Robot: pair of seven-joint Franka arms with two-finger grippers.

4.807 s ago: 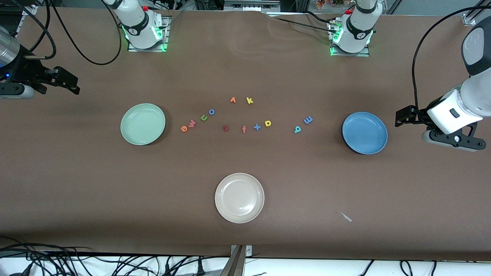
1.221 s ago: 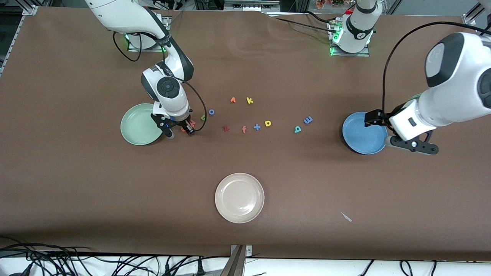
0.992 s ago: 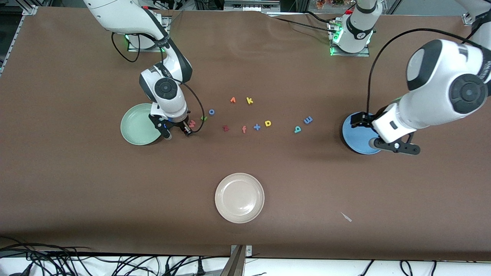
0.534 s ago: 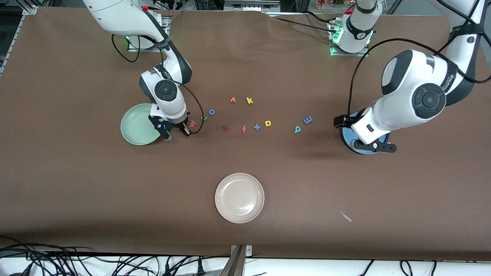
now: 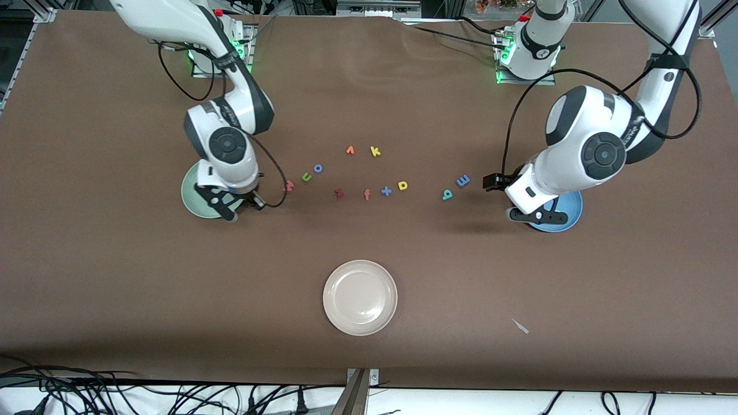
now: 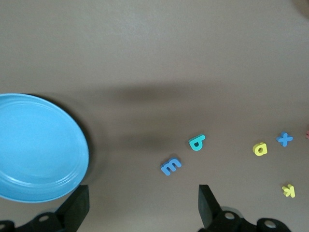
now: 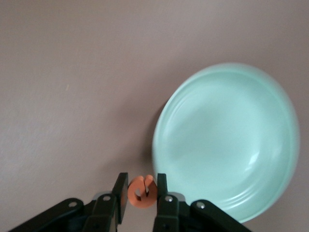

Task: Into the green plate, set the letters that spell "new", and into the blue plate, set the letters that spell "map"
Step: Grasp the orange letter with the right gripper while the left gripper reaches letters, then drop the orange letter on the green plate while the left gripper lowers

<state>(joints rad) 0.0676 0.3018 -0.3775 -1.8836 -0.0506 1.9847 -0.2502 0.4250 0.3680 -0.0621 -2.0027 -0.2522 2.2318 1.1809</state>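
Brown table (image 5: 403, 259): your right gripper (image 7: 140, 195) clamps the orange e (image 7: 140, 191) at frame bottom beside the green plate (image 7: 227, 140); left gripper (image 6: 142, 205) gapes wide near the blue plate (image 6: 38, 145); no writing legible.

**Foam letters are the only readable signs on the table**

Loose foam characters lie in a scattered row on the brown table (image 5: 115, 276): a coral w (image 5: 289, 185), green n (image 5: 306, 177), blue o (image 5: 317, 168), yellow k (image 5: 375, 151), dark red z (image 5: 339, 193), orange f (image 5: 366, 195), blue plus sign (image 5: 386, 191), yellow a (image 5: 403, 185), teal b (image 5: 447, 195) and blue m (image 5: 463, 181). An orange e (image 7: 141, 192) sits between gripper fingers. No printed labels or brands are legible.
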